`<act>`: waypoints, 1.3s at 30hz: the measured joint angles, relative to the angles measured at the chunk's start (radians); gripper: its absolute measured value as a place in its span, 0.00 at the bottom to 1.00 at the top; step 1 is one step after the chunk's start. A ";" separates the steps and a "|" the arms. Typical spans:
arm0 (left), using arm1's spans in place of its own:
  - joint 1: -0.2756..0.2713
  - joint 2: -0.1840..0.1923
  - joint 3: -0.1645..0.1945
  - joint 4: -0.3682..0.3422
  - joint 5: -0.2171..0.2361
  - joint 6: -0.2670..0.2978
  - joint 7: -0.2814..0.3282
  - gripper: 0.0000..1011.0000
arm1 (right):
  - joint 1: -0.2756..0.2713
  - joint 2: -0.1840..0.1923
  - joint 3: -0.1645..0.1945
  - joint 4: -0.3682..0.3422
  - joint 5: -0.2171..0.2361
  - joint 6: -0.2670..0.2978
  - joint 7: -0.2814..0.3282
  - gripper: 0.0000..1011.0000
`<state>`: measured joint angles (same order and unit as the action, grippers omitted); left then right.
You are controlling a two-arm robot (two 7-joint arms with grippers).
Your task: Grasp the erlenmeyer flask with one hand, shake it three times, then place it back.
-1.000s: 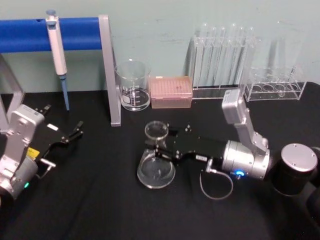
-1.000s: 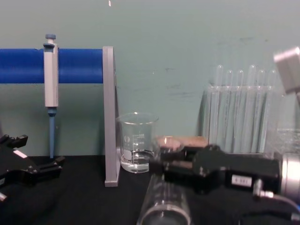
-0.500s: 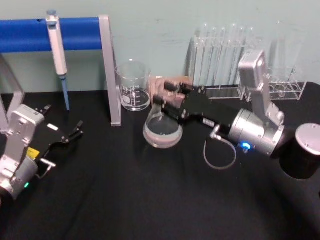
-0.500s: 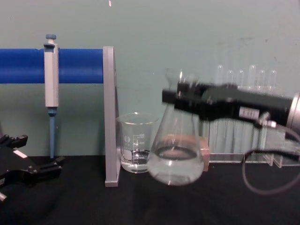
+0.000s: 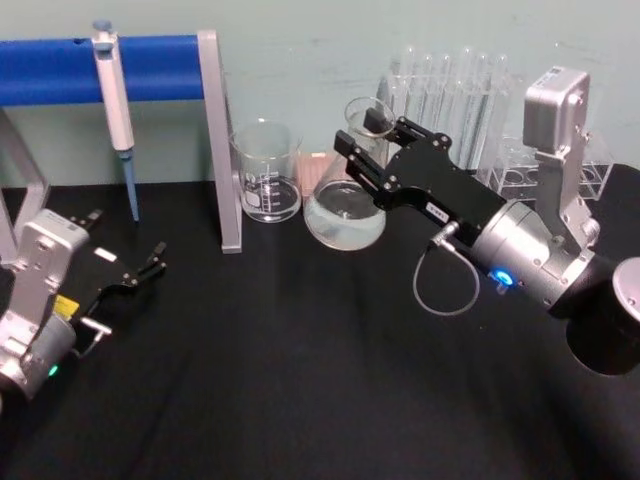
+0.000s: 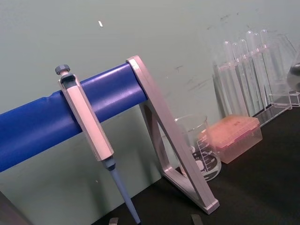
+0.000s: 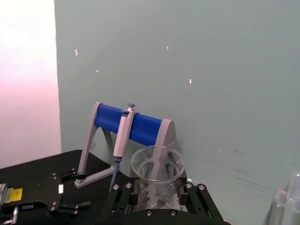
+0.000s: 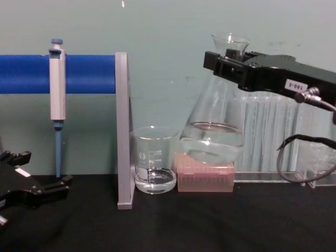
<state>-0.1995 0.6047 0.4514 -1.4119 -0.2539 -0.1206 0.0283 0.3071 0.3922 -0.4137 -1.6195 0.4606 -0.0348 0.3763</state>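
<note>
Hanging above black table [image 5: 300,380] — flask [image 8: 212,139], gripper [image 5: 358,135]

erlenmeyer flask [image 8: 212,137]: clear glass, some liquid, near upright, held aloft | right tool [image 8: 231,62]: clamped on its neck

Black table [image 5: 300,380]: pipette stand [image 5: 218,140], beaker [image 5: 266,172], pink tip box [image 8: 205,181], test-tube rack [image 5: 487,110].

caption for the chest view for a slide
Right gripper holds the erlenmeyer flask by its neck, in mid-air above the table
</note>
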 joint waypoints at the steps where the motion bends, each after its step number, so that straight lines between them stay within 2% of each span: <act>1: 0.000 0.000 0.000 0.000 0.000 0.000 0.000 0.99 | -0.008 -0.004 0.005 -0.008 -0.004 0.002 -0.009 0.45; 13: 0.000 0.000 0.000 0.000 0.000 0.000 0.000 0.99 | -0.037 -0.034 0.036 -0.018 -0.023 0.029 -0.027 0.45; 21: 0.000 0.000 0.000 0.000 0.000 0.000 0.000 0.99 | -0.034 -0.041 0.038 -0.008 -0.025 0.051 -0.011 0.45; 29: 0.000 0.000 0.000 0.000 0.000 0.000 0.000 0.99 | 0.000 -0.046 -0.002 0.014 -0.020 0.055 0.056 0.45; 35: 0.000 0.000 0.000 0.000 0.000 0.000 0.000 0.99 | 0.042 -0.055 -0.063 0.040 -0.003 0.054 0.133 0.45; 36: 0.000 0.000 0.000 0.000 0.000 0.000 0.000 0.99 | 0.042 -0.055 -0.063 0.040 -0.003 0.054 0.133 0.45; 39: 0.000 0.000 0.000 0.000 0.000 0.000 0.000 0.99 | 0.068 -0.060 -0.103 0.056 0.009 0.052 0.176 0.45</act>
<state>-0.1995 0.6047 0.4514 -1.4119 -0.2539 -0.1205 0.0283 0.3750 0.3318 -0.5164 -1.5631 0.4697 0.0176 0.5523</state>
